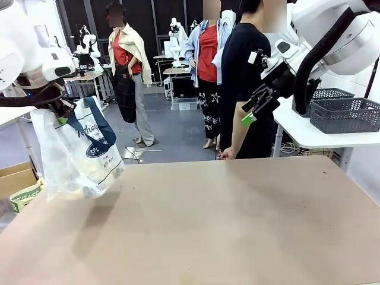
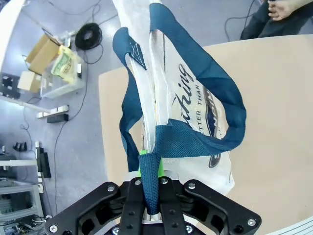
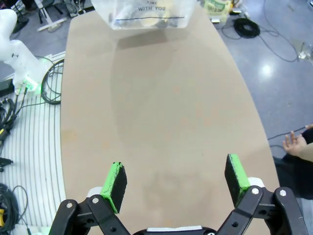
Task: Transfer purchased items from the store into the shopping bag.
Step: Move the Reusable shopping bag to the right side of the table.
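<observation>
The shopping bag [image 1: 80, 155] hangs at the left edge of the surface [image 1: 225, 219], lifted so that its bottom is just above that edge or barely touching it; I cannot tell which. Through the thin plastic some yellowish purchased items [image 1: 80, 178] show in its lower part, so the loading looks finished or nearly so, and I judge that only carrying away or handing over the bag is left. The left tool [image 2: 151, 210] is closed tight on a navy strap handle [image 2: 154, 181] of the bag and carries its weight. The right tool [image 3: 176, 178] stands wide apart, holds nothing, and hangs high over the right half of the surface.
</observation>
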Controlling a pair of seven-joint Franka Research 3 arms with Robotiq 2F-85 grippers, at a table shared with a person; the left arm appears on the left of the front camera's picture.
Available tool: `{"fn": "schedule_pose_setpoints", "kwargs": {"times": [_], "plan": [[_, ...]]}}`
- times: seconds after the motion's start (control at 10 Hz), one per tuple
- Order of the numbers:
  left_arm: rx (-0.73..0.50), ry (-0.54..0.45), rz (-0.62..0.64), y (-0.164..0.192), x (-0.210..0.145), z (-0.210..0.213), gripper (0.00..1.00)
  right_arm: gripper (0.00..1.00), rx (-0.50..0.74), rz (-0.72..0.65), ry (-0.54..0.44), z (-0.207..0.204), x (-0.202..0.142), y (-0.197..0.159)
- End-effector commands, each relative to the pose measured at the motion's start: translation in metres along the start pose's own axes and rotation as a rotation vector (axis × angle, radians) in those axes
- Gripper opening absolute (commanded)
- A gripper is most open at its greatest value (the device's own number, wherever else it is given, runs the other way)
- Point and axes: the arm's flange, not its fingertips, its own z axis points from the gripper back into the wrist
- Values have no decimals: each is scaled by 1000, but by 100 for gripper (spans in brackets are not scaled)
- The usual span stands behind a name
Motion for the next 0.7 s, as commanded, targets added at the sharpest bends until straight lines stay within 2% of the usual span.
{"fn": "schedule_pose_setpoints", "kwargs": {"times": [0.0,0.2,0.3,0.6], "plan": [[0,-1,1,1,0,0,0,100,-1,13,14,1,0,0],[59,-17,43,17,0,-16,0,100,-1,13,14,1,0,0],[117,-13,64,51,0,-33,0,100,-1,13,14,1,0,0],[128,-58,44,79,-8,-53,0,100,-1,13,14,1,0,0]]}}
